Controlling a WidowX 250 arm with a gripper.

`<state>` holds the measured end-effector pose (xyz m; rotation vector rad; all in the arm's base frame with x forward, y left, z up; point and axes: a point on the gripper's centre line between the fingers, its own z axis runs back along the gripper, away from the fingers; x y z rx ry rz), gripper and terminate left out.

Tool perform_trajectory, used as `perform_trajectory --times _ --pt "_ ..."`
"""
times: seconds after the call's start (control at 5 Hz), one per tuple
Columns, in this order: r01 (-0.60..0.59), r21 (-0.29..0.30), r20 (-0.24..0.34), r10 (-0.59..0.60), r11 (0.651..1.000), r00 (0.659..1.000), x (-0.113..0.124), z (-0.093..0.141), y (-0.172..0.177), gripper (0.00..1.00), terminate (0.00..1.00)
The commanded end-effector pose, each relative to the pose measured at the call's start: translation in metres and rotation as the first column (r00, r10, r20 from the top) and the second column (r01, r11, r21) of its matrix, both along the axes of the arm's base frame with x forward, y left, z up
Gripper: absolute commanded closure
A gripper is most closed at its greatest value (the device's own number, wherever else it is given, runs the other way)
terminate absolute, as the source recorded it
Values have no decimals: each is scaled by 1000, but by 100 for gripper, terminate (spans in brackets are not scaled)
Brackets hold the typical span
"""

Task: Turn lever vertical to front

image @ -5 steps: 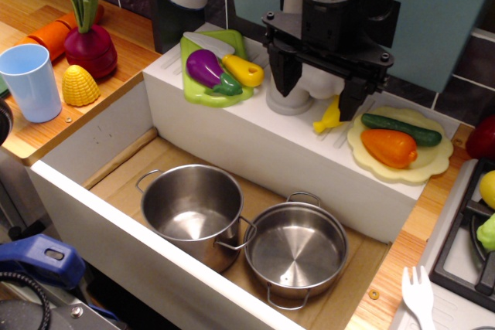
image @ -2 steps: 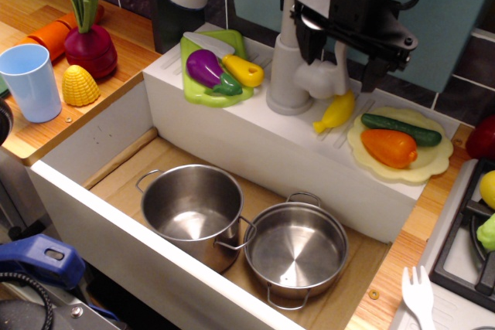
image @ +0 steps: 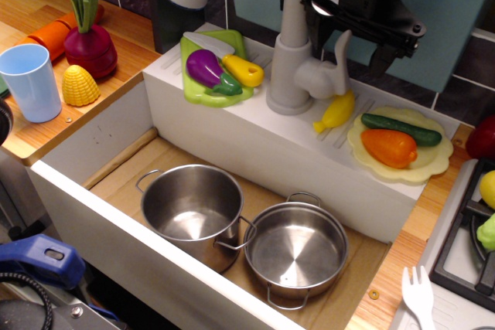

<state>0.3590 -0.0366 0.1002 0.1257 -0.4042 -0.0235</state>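
The lever (image: 341,53) is a slim pale grey paddle standing nearly upright from its rounded hub (image: 315,79), on the right side of the tall grey tap column (image: 289,44). My black gripper (image: 354,45) hangs just above and behind the paddle. Its jaws are spread open and hold nothing. The right finger (image: 384,59) points down to the right of the paddle, clear of it. The left finger is hard to make out against the black gripper body.
A yellow toy vegetable (image: 336,112) lies right of the tap base. A cream plate (image: 433,161) holds a pepper and a cucumber. A green board (image: 193,92) holds an aubergine and a knife. Two steel pots (image: 193,206) (image: 295,249) sit in the sink. A teal bin (image: 448,21) stands behind.
My gripper has risen from around the lever's hub and drawn back to the upper right. The paddle now shows uncovered and upright.
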Motion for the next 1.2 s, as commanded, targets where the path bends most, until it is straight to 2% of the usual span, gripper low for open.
perform_trajectory --times 0.0,0.2,0.4,0.6,1.0 --pt "-12 -13 78 13 1000 997 18 14 4 0 0" --pt "-25 -12 75 26 1000 997 21 12 4 0 0" --pt "-33 -22 52 34 999 998 21 12 5 100 0" --pt "-52 -34 34 53 998 998 16 14 3 100 0" --pt "-111 -69 -4 111 991 994 -10 7 -1 100 0"
